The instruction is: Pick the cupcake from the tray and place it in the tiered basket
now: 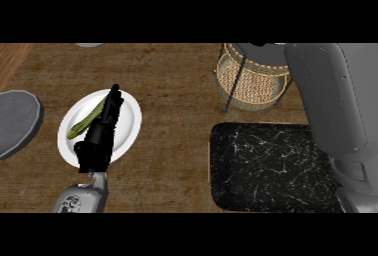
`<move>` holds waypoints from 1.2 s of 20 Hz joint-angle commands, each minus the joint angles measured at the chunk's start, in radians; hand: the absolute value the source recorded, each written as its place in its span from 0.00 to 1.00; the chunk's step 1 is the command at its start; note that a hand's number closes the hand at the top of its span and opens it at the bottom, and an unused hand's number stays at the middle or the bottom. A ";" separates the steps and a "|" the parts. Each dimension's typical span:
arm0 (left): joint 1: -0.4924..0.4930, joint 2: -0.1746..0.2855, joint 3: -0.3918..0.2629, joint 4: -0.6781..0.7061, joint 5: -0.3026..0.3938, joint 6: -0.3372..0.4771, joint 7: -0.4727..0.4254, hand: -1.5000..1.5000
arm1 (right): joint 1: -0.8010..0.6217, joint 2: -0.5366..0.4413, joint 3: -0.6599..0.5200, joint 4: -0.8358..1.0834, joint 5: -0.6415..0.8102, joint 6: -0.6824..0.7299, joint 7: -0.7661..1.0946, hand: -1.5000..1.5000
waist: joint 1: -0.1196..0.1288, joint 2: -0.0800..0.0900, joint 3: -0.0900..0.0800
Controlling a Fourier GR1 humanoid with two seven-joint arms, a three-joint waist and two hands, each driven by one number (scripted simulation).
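The black marbled tray (pixel 273 165) lies at the lower right with nothing on its visible surface. No cupcake shows anywhere. The wicker tiered basket (pixel 255 85) stands behind the tray, with a dark post and a dark top shelf. My right forearm (pixel 332 110) rises along the right edge to the basket's top. Only a dark sliver of my right hand (pixel 260 44) shows there at the upper edge, and what it holds is hidden. My left hand (pixel 103 130) rests open at the left, fingers straight, over a white plate (pixel 129 122).
On the white plate lies a green vegetable (pixel 83 122), partly under my left hand. A grey round lid or pan (pixel 15 122) sits at the far left edge. Another grey item (pixel 89 44) peeks in at the top. Brown wooden counter lies between plate and tray.
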 commanded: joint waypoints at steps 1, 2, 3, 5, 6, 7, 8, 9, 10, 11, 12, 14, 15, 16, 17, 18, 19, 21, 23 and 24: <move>-0.024 0.006 -0.002 -0.035 -0.010 0.003 0.049 0.50 | 0.056 0.080 -0.122 0.037 -0.042 -0.188 0.075 0.00 | 0.010 0.003 0.002; -0.027 0.002 0.009 -0.002 0.002 -0.001 0.039 0.50 | 0.044 0.049 -0.133 0.050 -0.060 -0.156 0.047 0.00 | 0.000 0.001 0.001; 0.013 0.012 0.005 -0.017 0.022 -0.028 -0.003 0.50 | 0.055 0.058 -0.135 0.078 -0.071 -0.185 0.021 0.00 | 0.005 0.001 0.000; -0.004 -0.010 -0.011 0.016 -0.008 0.000 0.002 0.50 | 0.018 0.060 -0.174 0.141 -0.104 -0.244 -0.022 0.00 | 0.009 0.004 0.001; -0.019 0.014 0.039 0.085 0.021 -0.016 -0.075 0.50 | 0.051 0.078 -0.165 0.080 -0.124 -0.219 -0.011 0.00 | -0.005 0.001 0.000; -0.005 -0.010 -0.030 0.035 -0.024 0.041 -0.017 0.50 | 0.017 0.067 -0.188 0.109 -0.131 -0.254 -0.015 0.00 | 0.001 0.000 0.000; -0.025 0.014 0.032 0.058 0.017 -0.006 -0.044 0.50 | 0.120 0.080 -0.191 0.050 -0.150 -0.308 -0.072 0.00 | -0.008 0.000 0.001; -0.048 0.004 0.029 0.074 0.021 -0.008 -0.033 0.50 | 0.029 0.034 -0.238 0.096 -0.181 -0.275 -0.064 0.00 | -0.004 0.001 0.000; -0.025 -0.010 0.007 0.066 -0.009 0.021 -0.049 0.50 | 0.019 0.070 -0.241 0.059 -0.192 -0.307 -0.040 0.00 | -0.003 -0.001 0.000; 0.014 0.011 0.006 -0.008 0.011 -0.009 0.007 0.50 | 0.045 0.045 -0.267 0.023 -0.213 -0.312 -0.054 0.00 | -0.002 -0.005 0.001; -0.004 0.027 0.035 0.017 0.024 -0.016 -0.018 0.50 | 0.068 0.075 -0.278 0.007 -0.206 -0.394 -0.045 0.00 | -0.004 -0.003 0.001; -0.025 0.002 0.024 0.033 0.020 -0.003 -0.014 0.50 | 0.061 0.049 -0.306 0.002 -0.197 -0.449 -0.024 0.00 | -0.007 -0.002 0.001; 0.023 0.006 0.001 0.000 -0.007 0.006 0.001 0.50 | 0.138 0.024 -0.311 -0.060 -0.201 -0.442 -0.042 0.00 | -0.014 -0.006 0.001; -0.017 0.014 0.023 0.014 0.002 0.004 -0.002 0.50 | 0.093 0.012 -0.313 -0.112 -0.197 -0.385 0.060 0.00 | -0.023 -0.009 0.000; -0.049 0.017 0.035 0.037 0.007 0.001 0.012 0.50 | 0.063 -0.021 -0.346 -0.083 -0.221 -0.382 0.056 0.00 | -0.017 -0.005 0.000; -0.004 0.017 0.036 0.015 0.023 -0.007 -0.006 0.50 | 0.121 -0.013 -0.358 -0.116 -0.226 -0.394 0.075 0.00 | -0.017 -0.007 0.000; -0.005 0.026 0.051 0.032 0.031 -0.011 -0.007 0.50 | 0.134 -0.055 -0.405 -0.174 -0.271 -0.356 0.071 0.00 | -0.031 -0.010 0.001; 0.033 -0.002 0.016 0.022 0.005 0.011 -0.036 0.50 | 0.214 -0.048 -0.438 -0.254 -0.315 -0.353 0.079 0.00 | -0.031 -0.011 0.001; 0.032 0.051 0.052 -0.045 0.036 -0.026 0.031 0.50 | 0.300 -0.070 -0.506 -0.357 -0.391 -0.307 0.075 0.00 | -0.045 -0.020 0.002; 0.028 0.037 0.046 -0.037 0.028 -0.012 0.023 0.50 | 0.326 -0.085 -0.547 -0.371 -0.447 -0.303 0.033 0.00 | -0.040 -0.014 0.002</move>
